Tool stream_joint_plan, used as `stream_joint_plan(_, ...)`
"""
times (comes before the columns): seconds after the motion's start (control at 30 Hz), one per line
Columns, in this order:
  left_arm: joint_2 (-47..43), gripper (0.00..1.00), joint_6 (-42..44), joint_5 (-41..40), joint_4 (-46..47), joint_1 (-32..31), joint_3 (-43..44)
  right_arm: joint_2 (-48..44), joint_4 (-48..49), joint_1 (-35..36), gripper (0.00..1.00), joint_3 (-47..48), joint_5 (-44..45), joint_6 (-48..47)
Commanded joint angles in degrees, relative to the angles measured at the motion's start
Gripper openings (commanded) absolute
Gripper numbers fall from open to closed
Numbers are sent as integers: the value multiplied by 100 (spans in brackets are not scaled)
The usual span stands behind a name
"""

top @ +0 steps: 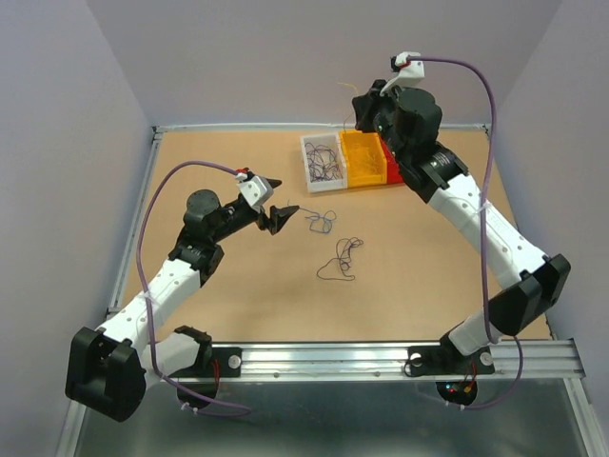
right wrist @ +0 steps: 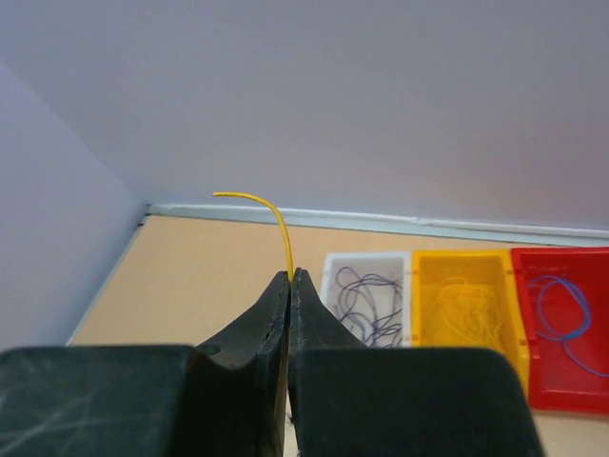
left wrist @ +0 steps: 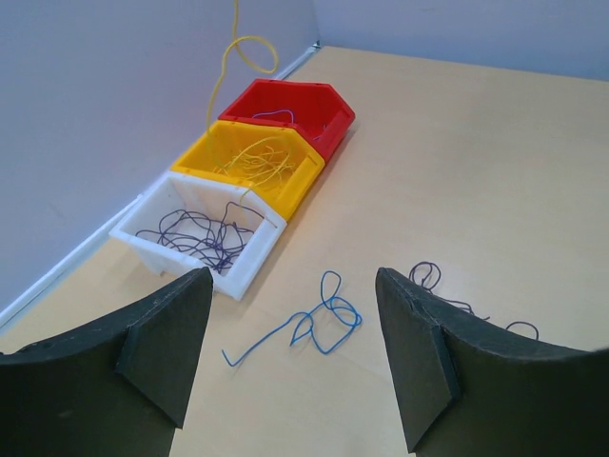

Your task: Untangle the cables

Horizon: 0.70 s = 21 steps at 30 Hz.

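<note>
A blue cable [top: 321, 221] lies loose on the table, and a dark purple cable [top: 340, 259] lies just nearer. My left gripper [top: 278, 202] is open and empty, well above the table just left of the blue cable. In the left wrist view the blue cable [left wrist: 328, 319] lies ahead between the open fingers [left wrist: 171, 343], with the purple cable [left wrist: 428, 276] to the right. My right gripper [right wrist: 291, 276] is shut on a yellow cable [right wrist: 271, 209] and is held high over the bins [top: 364, 103]. The yellow cable [left wrist: 249, 57] hangs down toward the yellow bin.
Three bins stand in a row at the back: a white bin [top: 305, 162] with purple wires, a yellow bin [top: 366, 177] with yellow wires and a red bin [top: 398, 175] with a blue wire [right wrist: 561, 305]. Walls close the back and sides.
</note>
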Motion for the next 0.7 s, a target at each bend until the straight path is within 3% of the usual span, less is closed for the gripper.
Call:
stream_joint_plan(0.0,-137,81,129,-94,308,15,-34,431,240,-473,1,646,464,-47)
stream_joint_plan(0.23,-136,81,199,-129,290,16,-60,1310,345,-1194,0,1366,376,200)
stream_joint_plan(0.67,-57,81,243,-173,273,15,-42,2700,845,-1564,1,1622,438,314)
